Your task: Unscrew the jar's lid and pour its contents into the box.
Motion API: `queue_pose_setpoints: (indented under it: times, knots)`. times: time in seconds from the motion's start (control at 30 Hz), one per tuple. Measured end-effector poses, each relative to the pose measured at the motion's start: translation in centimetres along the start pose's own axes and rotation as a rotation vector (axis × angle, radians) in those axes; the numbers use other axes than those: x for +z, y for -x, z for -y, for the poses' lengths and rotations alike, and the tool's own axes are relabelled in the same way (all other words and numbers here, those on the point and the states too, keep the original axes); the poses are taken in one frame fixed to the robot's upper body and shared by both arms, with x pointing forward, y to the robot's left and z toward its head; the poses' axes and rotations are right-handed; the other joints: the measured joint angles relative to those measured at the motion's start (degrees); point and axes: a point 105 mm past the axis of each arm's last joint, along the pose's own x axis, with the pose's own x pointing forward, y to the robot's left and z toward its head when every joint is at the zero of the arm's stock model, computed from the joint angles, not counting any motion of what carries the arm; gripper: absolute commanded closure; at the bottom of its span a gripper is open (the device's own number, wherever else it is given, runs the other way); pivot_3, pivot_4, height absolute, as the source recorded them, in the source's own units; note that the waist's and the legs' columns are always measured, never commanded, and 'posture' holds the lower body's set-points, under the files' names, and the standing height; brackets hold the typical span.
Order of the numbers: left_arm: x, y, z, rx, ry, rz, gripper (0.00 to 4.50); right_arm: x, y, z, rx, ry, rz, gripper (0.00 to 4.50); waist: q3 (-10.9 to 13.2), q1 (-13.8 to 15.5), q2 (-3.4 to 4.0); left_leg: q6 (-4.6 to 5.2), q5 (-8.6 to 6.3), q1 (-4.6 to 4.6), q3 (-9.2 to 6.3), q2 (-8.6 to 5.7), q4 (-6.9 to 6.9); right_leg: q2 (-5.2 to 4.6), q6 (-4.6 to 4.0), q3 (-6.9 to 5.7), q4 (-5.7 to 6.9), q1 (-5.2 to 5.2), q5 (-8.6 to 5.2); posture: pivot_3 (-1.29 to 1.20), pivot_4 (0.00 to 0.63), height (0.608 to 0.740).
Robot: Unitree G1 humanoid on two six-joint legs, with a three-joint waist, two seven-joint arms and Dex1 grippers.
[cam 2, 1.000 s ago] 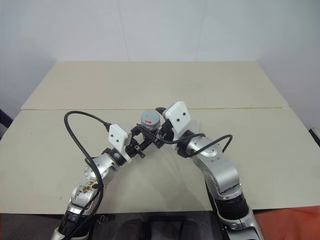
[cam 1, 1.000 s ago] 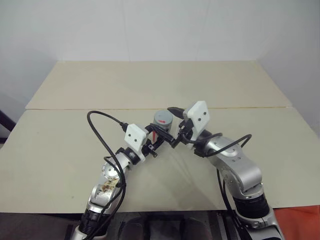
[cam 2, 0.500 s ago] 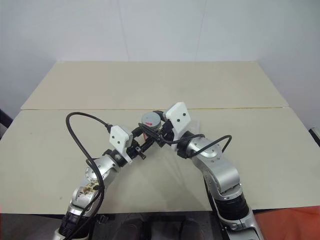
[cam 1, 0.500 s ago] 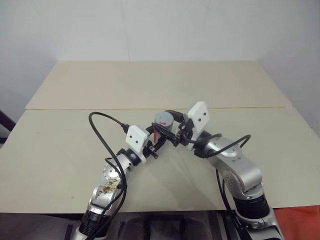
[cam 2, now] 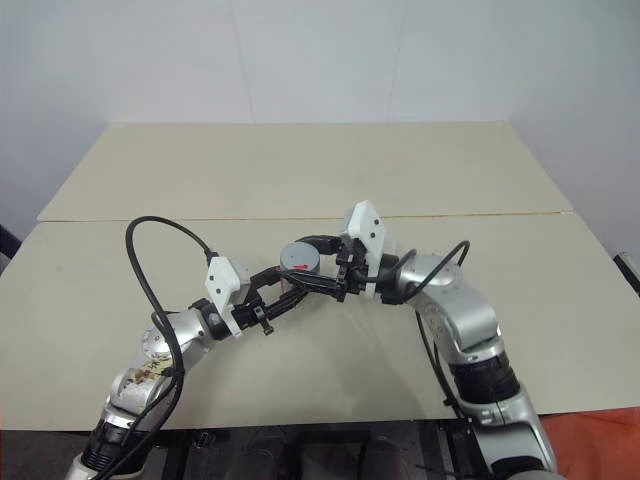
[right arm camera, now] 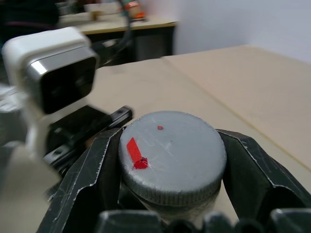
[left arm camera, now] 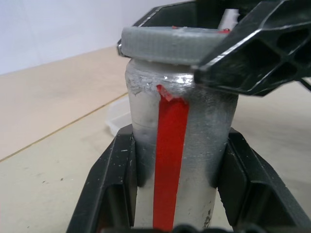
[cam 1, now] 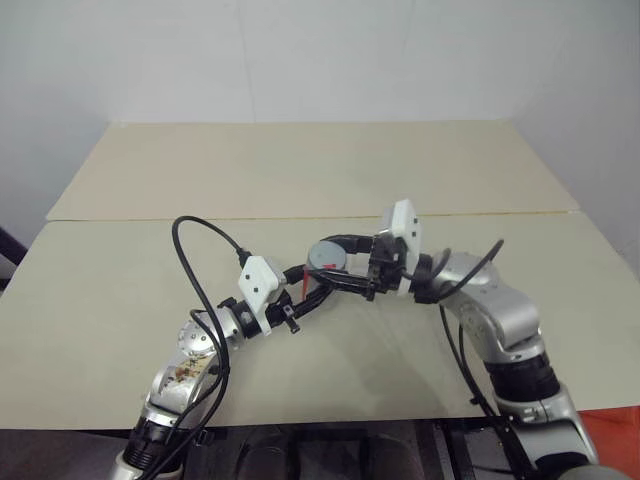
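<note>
Above the beige table [cam 1: 150, 290], my left gripper [cam 1: 312, 288] clamps the jar [left arm camera: 177, 160] by its body. My right gripper [cam 1: 345, 262] is closed around the lid [right arm camera: 172, 158].

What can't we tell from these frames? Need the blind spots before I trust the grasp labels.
- Contents: inside the jar, sealed under the lid, so not visible.
- Box: left wrist view shows a clear corner behind the jar; the rest is hidden by the jar. In the head views the right claw and its camera cover it.
- Jar base: cut off by the left wrist view's bottom edge and the left claw.
- Lid thread state: no gap visible; can't tell if loosened.
</note>
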Motion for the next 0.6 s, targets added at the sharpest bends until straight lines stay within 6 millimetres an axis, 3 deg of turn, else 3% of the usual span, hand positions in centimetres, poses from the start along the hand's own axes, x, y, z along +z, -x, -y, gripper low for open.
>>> queue_pose_setpoints:
  times: [0.23,0.5,0.53,0.6]
  knots:
    - [0.3,0.1,0.0,-0.011,-0.003,0.005,2.64,0.3,-0.5,1.0,0.214,0.012,0.003,1.62,0.0,-0.1,0.0,0.0,0.0,-0.05,0.02,-0.01,0.0,0.0,0.01,-0.02,0.02,0.0,0.01,0.0,0.15,0.74]
    - [0.2,0.1,0.1,-0.017,0.002,0.007,2.64,0.2,-0.6,1.4,0.326,0.051,0.008,1.62,0.0,-0.1,0.01,-0.03,0.02,-0.06,0.02,0.0,-0.01,0.0,0.01,-0.03,0.02,0.0,0.01,0.0,0.15,0.74]
    - [0.2,0.1,0.1,-0.016,0.003,0.008,2.64,0.2,-0.6,1.4,0.327,0.05,0.012,0.97,0.0,-0.1,0.01,-0.04,0.02,-0.06,0.02,0.0,0.0,0.0,0.01,-0.03,0.02,-0.01,0.01,0.0,0.15,0.74]
    - [0.2,-0.1,0.5,-0.03,0.004,0.01,2.64,0.3,-0.9,1.2,0.338,0.048,0.02,0.5,0.0,-0.2,0.01,-0.05,0.03,-0.06,0.02,0.01,-0.01,-0.01,0.01,-0.03,0.04,-0.01,0.01,0.0,0.15,0.74]
